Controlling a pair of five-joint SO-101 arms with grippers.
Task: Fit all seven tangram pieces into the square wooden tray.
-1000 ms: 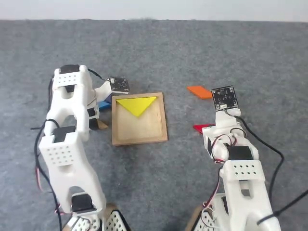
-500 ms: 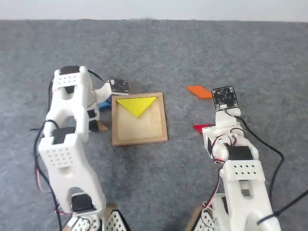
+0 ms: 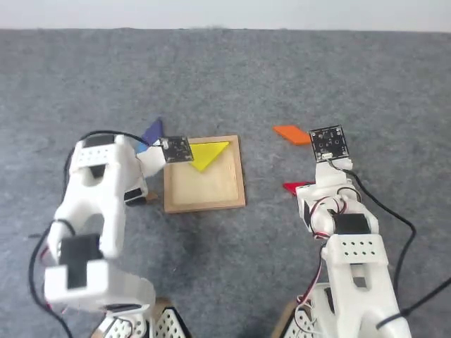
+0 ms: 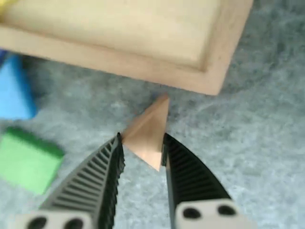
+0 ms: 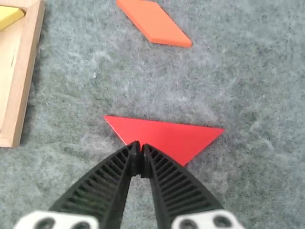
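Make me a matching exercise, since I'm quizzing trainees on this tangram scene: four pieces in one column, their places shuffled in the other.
Pieces
1. yellow triangle
2. red triangle
3. orange parallelogram
4. plain wooden triangle

Places
A. gripped by the left gripper
B. inside the wooden tray
C. on the grey mat, at the tip of the shut right gripper
D. on the grey mat, clear of both grippers

Pairs: 1-B, 2-C, 3-D, 4-A.
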